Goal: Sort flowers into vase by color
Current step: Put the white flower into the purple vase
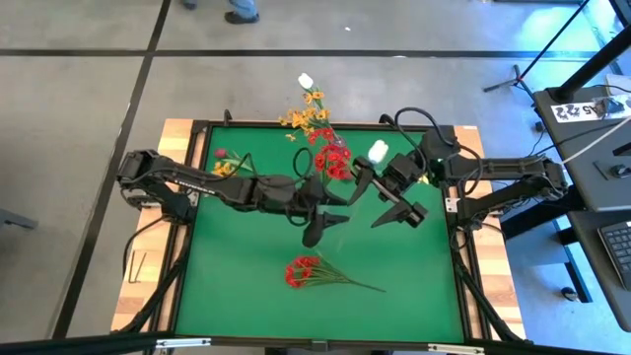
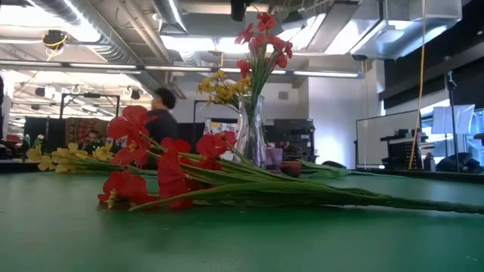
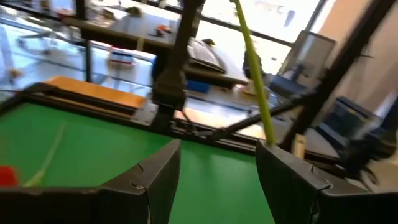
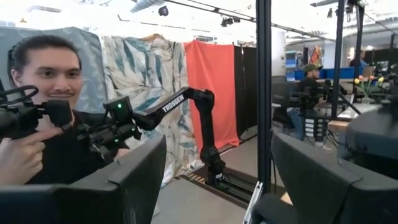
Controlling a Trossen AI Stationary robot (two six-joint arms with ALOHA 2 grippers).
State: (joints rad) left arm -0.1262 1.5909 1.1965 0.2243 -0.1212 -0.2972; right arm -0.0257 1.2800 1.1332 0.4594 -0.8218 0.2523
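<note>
A clear glass vase (image 2: 250, 136) stands at the far middle of the green felt table (image 1: 246, 286), with red and yellow-orange artificial flowers (image 2: 261, 45) in it. A red flower bunch (image 1: 304, 271) lies near the front centre. Yellow and pink sprigs (image 1: 225, 163) lie at the far left. Both dark arms meet between vase and bunch.

The left arm reaches in from the left edge of the tabletop (image 1: 246, 286), stretched low and nearly straight toward the centre, its left end effector (image 1: 317, 229) angled downward with fingers (image 3: 149, 180) half open. The right arm enters from the right edge, elbow bent near the frame, its right end effector (image 1: 399, 212) hanging over the middle, turned outward to look level into the room, fingers (image 4: 130, 174) likewise parted.
</note>
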